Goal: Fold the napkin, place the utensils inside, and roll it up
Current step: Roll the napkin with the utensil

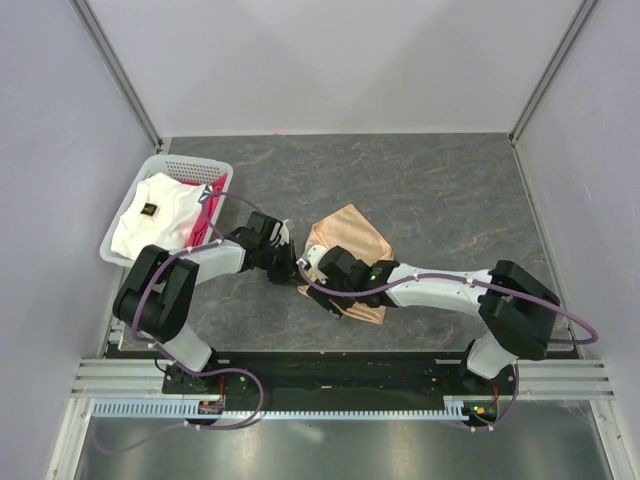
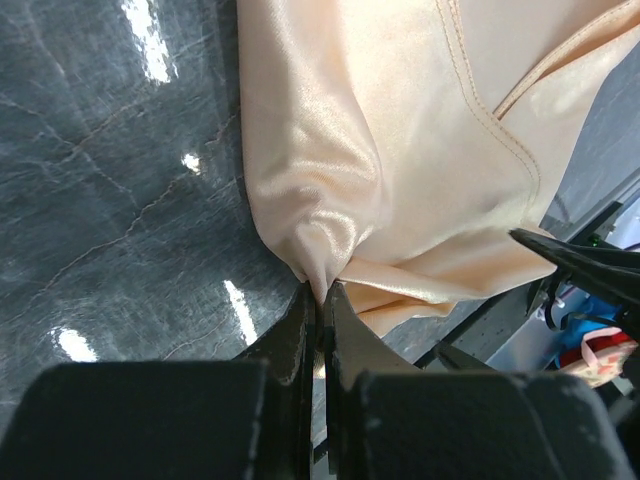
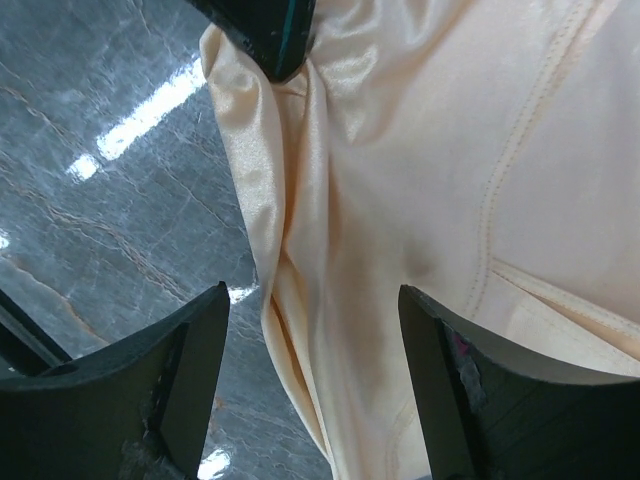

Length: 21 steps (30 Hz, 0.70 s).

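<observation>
Top external view: napkin (image 1: 352,240) is seen rumpled and partly folded near the ctr of table (image 1: 440,180). L gripper (image 1: 287,258) is placed at the napkin's 9 o'clock edge. R gripper (image 1: 315,272) is set just beside it, at approx. 7 o'clock of the cloth. Basket (image 1: 190,166), w/ white cloth (image 1: 150,215) and pink-red cloth (image 1: 213,190) inside, is found at 10 o'clock, well apart from the napkin.

Left wrist view: L gripper (image 2: 322,300) jaws are pressed together on a pinched corner of napkin (image 2: 400,150). Cloth is gathered to a point at the tips and fans out toward 1 o'clock.

Right wrist view: R gripper (image 3: 312,305) jaws are spread wide, w/ a ridge of napkin (image 3: 450,150) lying between them. Contact w/ the cloth cannot be made out, possibly none. L gripper tip (image 3: 262,35) is seen at 12 o'clock, nipped on the cloth's corner.
</observation>
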Each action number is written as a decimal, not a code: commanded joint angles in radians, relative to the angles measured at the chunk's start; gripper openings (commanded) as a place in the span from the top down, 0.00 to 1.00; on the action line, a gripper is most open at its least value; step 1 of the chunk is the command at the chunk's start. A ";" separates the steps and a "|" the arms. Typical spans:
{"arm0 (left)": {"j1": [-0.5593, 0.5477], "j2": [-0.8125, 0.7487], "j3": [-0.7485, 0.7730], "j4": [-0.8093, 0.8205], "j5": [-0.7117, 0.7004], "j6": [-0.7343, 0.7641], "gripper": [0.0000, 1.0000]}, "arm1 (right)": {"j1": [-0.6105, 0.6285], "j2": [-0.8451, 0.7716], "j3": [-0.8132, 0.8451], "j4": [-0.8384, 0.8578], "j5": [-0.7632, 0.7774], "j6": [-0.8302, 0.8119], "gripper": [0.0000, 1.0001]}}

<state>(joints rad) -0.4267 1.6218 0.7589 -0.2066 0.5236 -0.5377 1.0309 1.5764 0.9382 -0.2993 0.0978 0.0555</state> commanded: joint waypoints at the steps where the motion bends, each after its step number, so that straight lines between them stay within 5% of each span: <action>1: 0.005 0.020 0.011 -0.063 0.003 0.007 0.98 | 0.040 0.048 0.043 0.017 0.091 -0.011 0.23; 8: 0.006 0.020 0.013 -0.068 0.006 0.007 0.98 | 0.087 0.128 0.060 0.009 0.117 0.013 0.32; 17: 0.008 0.013 0.016 -0.053 0.033 0.015 0.98 | 0.078 0.204 0.085 -0.041 0.080 0.023 0.72; 21: 0.025 -0.011 0.016 -0.042 0.027 0.002 0.80 | 0.054 0.238 0.103 -0.069 -0.067 0.015 0.85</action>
<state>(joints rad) -0.4179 1.6249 0.7601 -0.2317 0.5499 -0.5369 1.1091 1.7515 1.0218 -0.3229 0.1566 0.0742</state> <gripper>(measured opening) 0.119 0.185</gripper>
